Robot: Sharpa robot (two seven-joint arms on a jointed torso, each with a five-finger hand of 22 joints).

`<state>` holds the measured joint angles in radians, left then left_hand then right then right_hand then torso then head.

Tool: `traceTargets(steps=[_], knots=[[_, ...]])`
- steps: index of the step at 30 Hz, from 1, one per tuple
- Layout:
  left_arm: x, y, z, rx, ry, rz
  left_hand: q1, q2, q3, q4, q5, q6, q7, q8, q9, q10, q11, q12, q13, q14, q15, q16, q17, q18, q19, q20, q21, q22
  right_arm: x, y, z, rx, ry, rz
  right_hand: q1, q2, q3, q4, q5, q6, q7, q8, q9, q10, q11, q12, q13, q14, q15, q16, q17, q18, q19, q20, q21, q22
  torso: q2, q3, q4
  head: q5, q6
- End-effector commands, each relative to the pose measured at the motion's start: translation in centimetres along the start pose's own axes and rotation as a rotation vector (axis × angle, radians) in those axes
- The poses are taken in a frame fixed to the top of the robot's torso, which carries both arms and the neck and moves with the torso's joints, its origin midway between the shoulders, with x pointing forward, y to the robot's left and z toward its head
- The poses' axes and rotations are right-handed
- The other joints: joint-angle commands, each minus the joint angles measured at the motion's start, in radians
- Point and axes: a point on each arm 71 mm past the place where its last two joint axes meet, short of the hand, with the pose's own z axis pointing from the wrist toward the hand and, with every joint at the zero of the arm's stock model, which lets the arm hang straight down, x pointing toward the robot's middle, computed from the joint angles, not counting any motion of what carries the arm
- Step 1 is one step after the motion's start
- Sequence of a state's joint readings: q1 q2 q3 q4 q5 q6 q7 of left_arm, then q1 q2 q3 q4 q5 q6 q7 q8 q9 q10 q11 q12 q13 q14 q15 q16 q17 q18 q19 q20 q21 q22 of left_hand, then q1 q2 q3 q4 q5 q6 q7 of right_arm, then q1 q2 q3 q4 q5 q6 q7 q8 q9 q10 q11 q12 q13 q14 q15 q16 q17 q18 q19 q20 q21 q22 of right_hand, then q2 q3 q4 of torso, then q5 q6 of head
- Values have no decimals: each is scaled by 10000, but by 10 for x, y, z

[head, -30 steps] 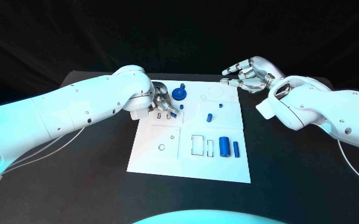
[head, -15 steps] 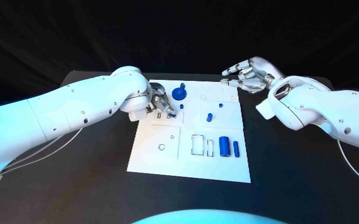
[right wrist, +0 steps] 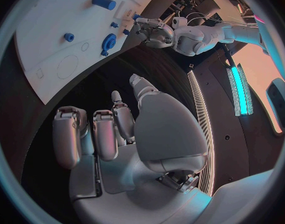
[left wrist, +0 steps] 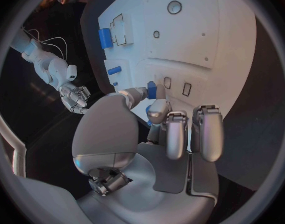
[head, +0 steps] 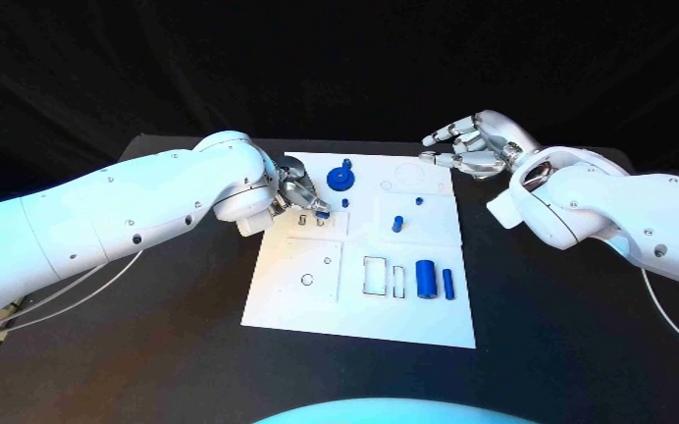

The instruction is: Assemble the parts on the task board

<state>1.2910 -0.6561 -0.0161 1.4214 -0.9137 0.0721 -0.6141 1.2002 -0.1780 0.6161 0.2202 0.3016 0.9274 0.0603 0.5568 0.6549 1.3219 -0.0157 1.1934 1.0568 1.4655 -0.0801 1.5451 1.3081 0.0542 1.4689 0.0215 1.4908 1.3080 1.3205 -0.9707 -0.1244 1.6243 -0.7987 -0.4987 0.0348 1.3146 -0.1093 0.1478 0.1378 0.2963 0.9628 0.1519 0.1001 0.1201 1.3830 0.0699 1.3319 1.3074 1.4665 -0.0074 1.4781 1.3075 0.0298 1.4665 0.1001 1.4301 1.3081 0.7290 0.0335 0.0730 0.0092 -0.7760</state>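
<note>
The left hand (head: pixel 300 195) is reaching over the left edge of the task board (head: pixel 311 296), left of centre in the head view. Its fingers are curling down, and in the left wrist view the thumb and a fingertip (left wrist: pixel 156 106) are pinching a small blue part (left wrist: pixel 152 89) just above two small rectangular slots (left wrist: pixel 177 86) in the board.

Just right of that hand in the head view, a round blue part with a knob (head: pixel 339 178) is standing on the board, with a tiny blue piece (head: pixel 345 202) below it. Further right, a short blue peg (head: pixel 397 222) and a smaller blue bit (head: pixel 419 200) are standing near the board's middle. Lower down, a thick blue cylinder (head: pixel 425 279) and a thin blue rod (head: pixel 447 283) are lying side by side, right of a rectangular outline (head: pixel 374 275).

The right hand (head: pixel 471 145) is hovering off the board's upper right corner, above the black surface (head: pixel 566 345). Its fingers are apart and loosely bent, holding nothing.
</note>
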Motion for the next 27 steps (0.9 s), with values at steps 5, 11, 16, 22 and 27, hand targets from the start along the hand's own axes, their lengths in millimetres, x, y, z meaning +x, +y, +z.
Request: traceTargets(steps=[5, 11, 16, 22, 27], knots=[[4, 2, 0, 208, -1143, 585, -119, -6, 2153, -2121, 99, 111, -7, 50, 44, 87, -31, 29, -11, 941, 19, 15, 2246, -167, 151, 12, 79, 961, 1, 0, -1, -40, 102, 15, -46, 43, -91, -3, 39, 21, -2, 63, -4, 45, -45, 31, 666, 644, -43, -69, 988, 87, 276, -69, -48, 1344, 12, -12, -17, 38, -22], [11, 3, 2, 117, -1465, 1066, -216, -43, 2227, -2179, 261, 161, -35, 90, 107, 70, -57, -70, -156, 942, -4, 16, 2249, -165, 151, -8, 79, 960, 0, 0, -1, -52, 94, 5, -47, 43, -92, -3, 40, 21, -2, 63, -4, 44, -45, 30, 665, 644, -43, -69, 987, 87, 275, -69, -49, 1343, 15, -17, -28, 42, -21], [14, 3, 5, 25, -1528, 1288, -247, -53, 2254, -2197, 308, 178, -47, 108, 131, 86, -68, -74, -167, 941, -13, 16, 2249, -164, 149, -16, 77, 957, 1, 0, -1, -63, 96, -3, -47, 43, -92, -3, 40, 21, -2, 63, -4, 44, -45, 30, 665, 644, -43, -69, 987, 87, 275, -69, -49, 1343, 21, -13, -35, 52, -30], [17, 3, 7, -27, -1460, 1419, -286, -65, 2285, -2214, 351, 199, -61, 135, 163, 132, -81, -36, -127, 943, -24, 18, 2253, -163, 149, -26, 77, 955, 1, -1, -1, -65, 105, -3, -47, 43, -92, -3, 40, 21, -2, 63, -4, 44, -45, 30, 665, 644, -43, -69, 987, 87, 275, -69, -49, 1343, 27, -12, -30, 60, -55], [18, 4, 8, -110, -1332, 1522, -306, -75, 2298, -2224, 367, 208, -68, 150, 179, 138, -88, -44, -143, 942, -29, 17, 2251, -164, 151, -31, 79, 959, 1, -1, -1, -63, 120, 0, -47, 43, -92, -3, 40, 21, -2, 63, -4, 44, -45, 30, 665, 644, -43, -69, 987, 87, 275, -69, -49, 1343, 15, -8, -32, 68, -76]])
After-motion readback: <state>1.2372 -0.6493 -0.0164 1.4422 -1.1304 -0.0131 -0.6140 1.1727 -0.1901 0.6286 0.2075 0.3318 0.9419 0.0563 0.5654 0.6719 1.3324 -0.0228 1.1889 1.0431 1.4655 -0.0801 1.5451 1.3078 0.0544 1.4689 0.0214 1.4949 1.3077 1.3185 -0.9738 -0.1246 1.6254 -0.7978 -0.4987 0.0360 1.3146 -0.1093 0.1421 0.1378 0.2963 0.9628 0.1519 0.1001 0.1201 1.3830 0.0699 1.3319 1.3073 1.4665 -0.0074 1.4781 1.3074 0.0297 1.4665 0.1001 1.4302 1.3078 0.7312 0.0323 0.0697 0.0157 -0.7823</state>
